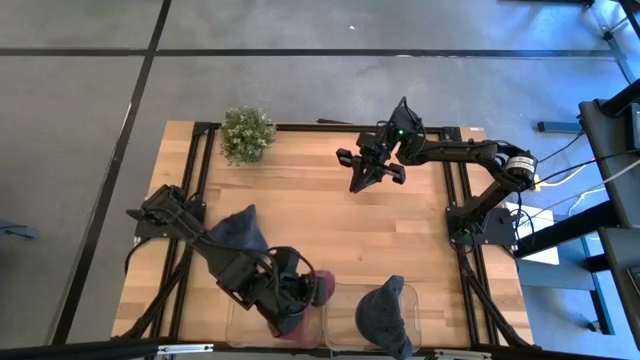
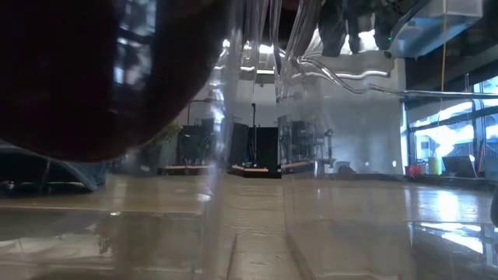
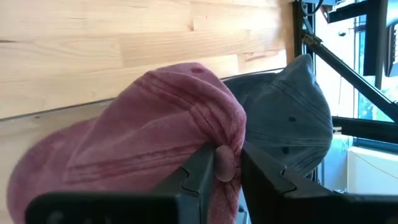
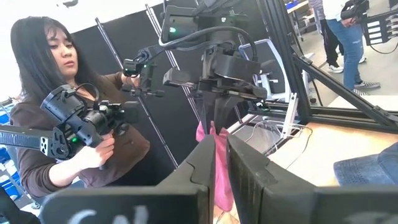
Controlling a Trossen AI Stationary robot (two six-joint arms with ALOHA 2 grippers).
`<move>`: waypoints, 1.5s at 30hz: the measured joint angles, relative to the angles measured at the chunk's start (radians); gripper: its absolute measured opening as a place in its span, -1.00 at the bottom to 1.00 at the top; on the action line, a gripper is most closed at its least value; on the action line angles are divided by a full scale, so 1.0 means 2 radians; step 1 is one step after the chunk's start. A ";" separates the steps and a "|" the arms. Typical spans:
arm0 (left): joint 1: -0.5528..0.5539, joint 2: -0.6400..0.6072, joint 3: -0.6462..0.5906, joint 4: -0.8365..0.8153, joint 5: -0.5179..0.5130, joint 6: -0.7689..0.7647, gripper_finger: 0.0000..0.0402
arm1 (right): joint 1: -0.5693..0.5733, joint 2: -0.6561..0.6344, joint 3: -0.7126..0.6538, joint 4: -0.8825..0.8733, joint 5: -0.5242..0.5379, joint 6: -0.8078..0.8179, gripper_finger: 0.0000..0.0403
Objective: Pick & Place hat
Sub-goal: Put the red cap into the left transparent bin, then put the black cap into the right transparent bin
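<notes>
My left gripper [image 1: 292,296] is at the table's near edge, shut on a maroon hat [image 1: 316,289], which fills the left wrist view [image 3: 143,137] and looms dark at the low view's upper left [image 2: 78,78]. A grey-blue hat [image 1: 384,314] lies in a clear container beside it [image 3: 298,118]. Another dark blue hat [image 1: 240,230] lies on the table under the left arm. My right gripper [image 1: 366,176] hovers shut over the table's far right part, touching nothing [image 4: 219,155]. My left gripper pinches a bunched fold of the maroon hat's cloth [image 3: 224,163] between its two fingers, coming from above and pointing down. The hat hangs below the fingers [image 4: 208,140] over the left clear container, off the table top.
Two clear containers [image 1: 345,300] stand side by side at the near edge; their walls [image 2: 288,140] fill the low view. A small potted plant [image 1: 247,133] stands at the far left corner. A person holding a hand-held controller [image 4: 74,124] shows beyond the table.
</notes>
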 joint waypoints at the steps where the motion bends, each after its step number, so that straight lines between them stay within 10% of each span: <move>1: -0.002 0.000 0.000 0.000 0.000 -0.003 -0.62 | 0.000 0.000 0.000 0.000 -0.001 0.002 -0.79; 15: -0.018 0.000 0.000 0.037 -0.040 -0.034 -0.20 | 0.000 0.000 0.000 -0.001 -0.004 0.008 -0.79; 31: -0.034 -0.033 0.000 -0.026 -0.135 0.022 -0.17 | 0.000 0.000 0.000 -0.001 -0.007 0.008 -0.79; 38: -0.002 -0.051 -0.001 -0.257 -0.048 0.000 -0.18 | 0.000 0.000 0.000 -0.001 0.001 0.009 -0.79; 45: 0.057 -0.113 -0.119 -0.252 0.044 0.063 -0.18 | 0.002 0.000 0.000 -0.012 0.026 0.006 -0.79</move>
